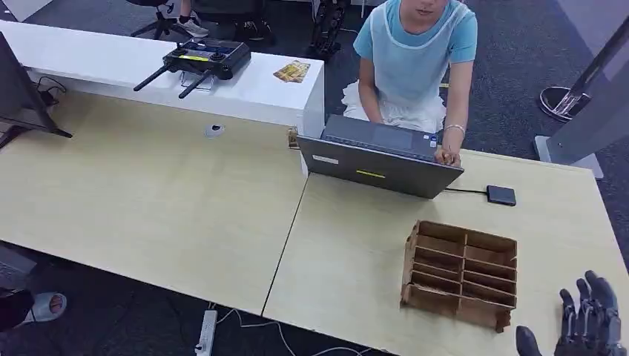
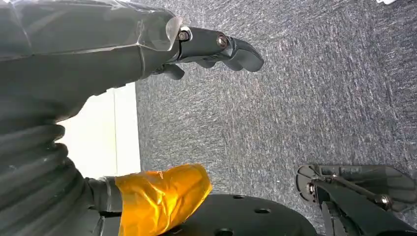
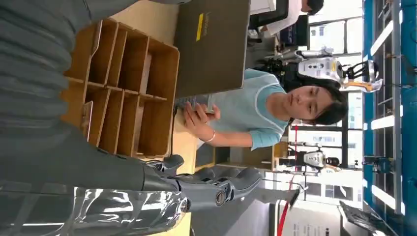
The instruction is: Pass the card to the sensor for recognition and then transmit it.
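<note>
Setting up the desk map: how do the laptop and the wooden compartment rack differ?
The laptop is grey, open, and in use by the seated person; the wooden compartment rack is brown, lies flat, and nobody touches it. The laptop sits at the table's far edge, the rack nearer the right robot hand. Both rest on the same light table.

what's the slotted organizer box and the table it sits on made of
The brown slotted organizer box looks like thin unfinished wood or fibreboard: matte flat panels, darker cut edges, tab joints. It could also be stiff card. The pale wood-grain table looks like laminate or veneered board: smooth even surface with faint grain, and a straight seam between two tops.
</note>
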Robot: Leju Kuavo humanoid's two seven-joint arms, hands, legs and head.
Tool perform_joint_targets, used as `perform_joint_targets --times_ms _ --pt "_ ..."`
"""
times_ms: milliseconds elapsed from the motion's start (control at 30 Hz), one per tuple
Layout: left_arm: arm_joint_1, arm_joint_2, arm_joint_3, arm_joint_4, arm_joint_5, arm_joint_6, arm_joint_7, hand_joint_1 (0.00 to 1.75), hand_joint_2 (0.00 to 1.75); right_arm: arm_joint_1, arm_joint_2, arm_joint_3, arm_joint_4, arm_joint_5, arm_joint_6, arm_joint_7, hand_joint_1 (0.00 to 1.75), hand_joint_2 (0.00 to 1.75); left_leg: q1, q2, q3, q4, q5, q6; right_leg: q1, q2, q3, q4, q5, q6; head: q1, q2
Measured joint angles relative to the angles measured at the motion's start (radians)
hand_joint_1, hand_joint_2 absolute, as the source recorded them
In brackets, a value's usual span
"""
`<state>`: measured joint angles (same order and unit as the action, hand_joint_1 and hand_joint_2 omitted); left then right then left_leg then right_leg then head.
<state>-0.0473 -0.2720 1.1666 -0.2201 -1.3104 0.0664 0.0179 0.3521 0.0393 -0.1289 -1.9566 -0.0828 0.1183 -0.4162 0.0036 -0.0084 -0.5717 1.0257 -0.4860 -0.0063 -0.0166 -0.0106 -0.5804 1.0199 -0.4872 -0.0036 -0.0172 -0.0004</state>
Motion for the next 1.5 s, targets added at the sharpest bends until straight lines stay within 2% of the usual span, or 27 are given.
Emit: perform_joint_targets --times_ms 700,800,900,1000,1333,1400,1500 --pt "0.000 0.000 0.002 0.000 -0.003 0.008 -0.002 0.00 1.75 -0.001 0.003 0.000 0.000 -0.008 0.001 0.000 0.00 1.75 0.000 0.000 0.000 0.000 0.000 0.000 0.000 0.000 0.000 0.000 0.000 0.000 0.000 0.000" --pt "0.000 0.000 0.003 0.000 -0.003 0.008 -0.002 0.00 1.75 -0.001 0.003 0.000 0.000 0.020 -0.022 0.002 0.00 1.75 0.000 0.000 0.000 0.000 0.000 0.000 0.000 0.000 0.000 0.000 0.000 0.000 0.000 0.000" --pt "0.000 -0.001 0.008 0.000 -0.001 0.009 -0.002 0.00 1.75 0.000 0.003 0.000 0.000 0.147 -0.100 0.009 0.00 1.75 0.000 0.000 0.000 0.000 0.000 0.000 0.000 0.000 0.000 0.000 0.000 0.000 0.000 0.000" --pt "0.000 -0.005 0.015 0.000 0.002 0.012 -0.001 0.00 1.75 0.005 0.003 0.007 0.003 0.329 -0.189 0.035 0.00 1.75 0.000 0.000 0.000 0.000 0.000 0.000 0.000 0.000 0.000 0.000 0.000 0.000 0.000 0.000" --pt "-0.002 -0.009 0.026 0.000 0.000 0.013 0.007 0.00 1.75 0.011 -0.051 0.076 0.032 0.652 -0.325 0.122 0.00 1.75 0.000 0.000 0.000 0.000 0.000 0.000 0.000 0.000 0.000 0.000 0.000 0.000 0.000 0.000" --pt "-0.003 -0.009 0.027 0.000 -0.003 0.011 0.011 0.00 1.75 0.011 -0.066 0.094 0.039 0.717 -0.353 0.154 0.00 1.75 0.000 0.000 0.000 0.000 0.000 0.000 0.000 0.000 0.000 0.000 0.000 0.000 0.000 0.000" --pt "-0.003 -0.009 0.028 0.000 -0.009 0.011 0.014 0.00 1.75 0.010 -0.089 0.119 0.056 0.850 -0.396 0.240 0.00 1.75 0.000 0.000 0.000 0.000 0.000 0.000 0.000 0.000 0.000 0.000 0.000 0.000 0.000 0.000"
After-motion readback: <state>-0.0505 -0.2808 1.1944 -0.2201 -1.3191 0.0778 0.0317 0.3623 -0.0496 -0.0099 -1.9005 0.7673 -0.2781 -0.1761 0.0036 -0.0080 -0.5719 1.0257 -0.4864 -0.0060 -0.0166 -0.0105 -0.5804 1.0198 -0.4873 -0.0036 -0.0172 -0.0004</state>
